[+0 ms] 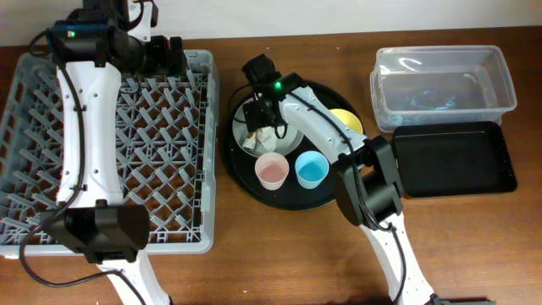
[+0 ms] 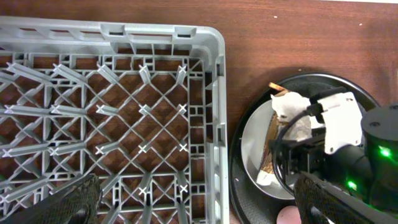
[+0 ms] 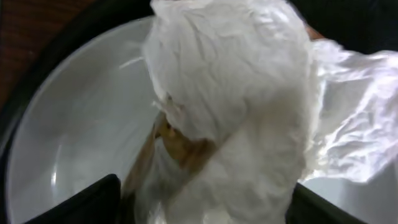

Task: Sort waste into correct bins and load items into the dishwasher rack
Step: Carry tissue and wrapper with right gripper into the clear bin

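Note:
A crumpled white napkin (image 3: 230,93) lies on the pale plate (image 3: 74,130) with a brown scrap (image 3: 180,143) under it. My right gripper (image 3: 205,208) is open, low over the plate, one finger on each side of the napkin. In the overhead view the right gripper (image 1: 261,114) is over the plate (image 1: 244,135) on the round black tray (image 1: 288,196), with the yellow bowl (image 1: 347,120), pink cup (image 1: 271,171) and blue cup (image 1: 312,169). My left gripper (image 1: 174,55) is open and empty over the far right corner of the dishwasher rack (image 1: 207,152).
The clear tub (image 1: 377,85) stands at the back right, with the shallow black tray (image 1: 453,161) in front of it. The left wrist view shows the rack rim (image 2: 214,93), the plate (image 2: 252,143) and the napkin (image 2: 292,112) beside brown strips (image 2: 272,134).

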Robot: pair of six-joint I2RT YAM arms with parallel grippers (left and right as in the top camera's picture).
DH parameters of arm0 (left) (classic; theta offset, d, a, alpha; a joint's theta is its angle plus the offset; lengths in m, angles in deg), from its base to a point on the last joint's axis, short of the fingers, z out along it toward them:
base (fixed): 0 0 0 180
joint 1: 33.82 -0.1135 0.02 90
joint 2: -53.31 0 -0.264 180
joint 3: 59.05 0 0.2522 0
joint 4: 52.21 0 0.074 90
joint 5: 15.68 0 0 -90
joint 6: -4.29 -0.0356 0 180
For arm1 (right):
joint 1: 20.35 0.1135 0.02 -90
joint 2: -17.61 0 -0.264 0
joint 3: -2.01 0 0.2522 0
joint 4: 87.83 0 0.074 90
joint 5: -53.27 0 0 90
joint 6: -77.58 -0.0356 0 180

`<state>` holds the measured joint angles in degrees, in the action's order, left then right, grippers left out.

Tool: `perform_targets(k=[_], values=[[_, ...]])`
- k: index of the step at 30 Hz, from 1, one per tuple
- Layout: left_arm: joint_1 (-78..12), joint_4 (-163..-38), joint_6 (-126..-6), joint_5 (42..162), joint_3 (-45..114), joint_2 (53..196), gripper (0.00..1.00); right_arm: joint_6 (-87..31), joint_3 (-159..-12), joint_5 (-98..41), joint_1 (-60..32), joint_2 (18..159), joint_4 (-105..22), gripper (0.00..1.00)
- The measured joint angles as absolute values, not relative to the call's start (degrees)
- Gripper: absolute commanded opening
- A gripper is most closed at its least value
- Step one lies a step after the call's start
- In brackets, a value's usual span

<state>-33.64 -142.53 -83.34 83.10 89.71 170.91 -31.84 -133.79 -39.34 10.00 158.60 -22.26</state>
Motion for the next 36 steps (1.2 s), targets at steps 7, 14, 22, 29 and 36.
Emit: perform_targets(k=[7,14,22,29,36], values=[[-33.6,-142.7,-83.4,82.6,89.7,170.9,0.98,-32.1,-134.1,-40.7,10.1,160.0,-20.6,0.04],[-33.6,-142.6,-83.4,82.3,89.7,170.9,0.98,-31.9,-147.5,-41.0,8.3,153.8,-4.1,0.04],[-33.6,-142.5,-83.4,82.2,89.7,170.9,0.98,-43.7,-157.1,-46.5,-16.6,124.7,20.4,0.04],[-33.6,-142.5,-83.4,82.2,89.7,170.9,0.98,-46.8,-155.1,-46.6,-29.4,129.2,13.0,0.04],[-33.6,-142.5,-83.4,82.2,89.7,170.9,0.97,-48.4,-152.8,-47.4,-29.4,146.1,-2.1,0.15]])
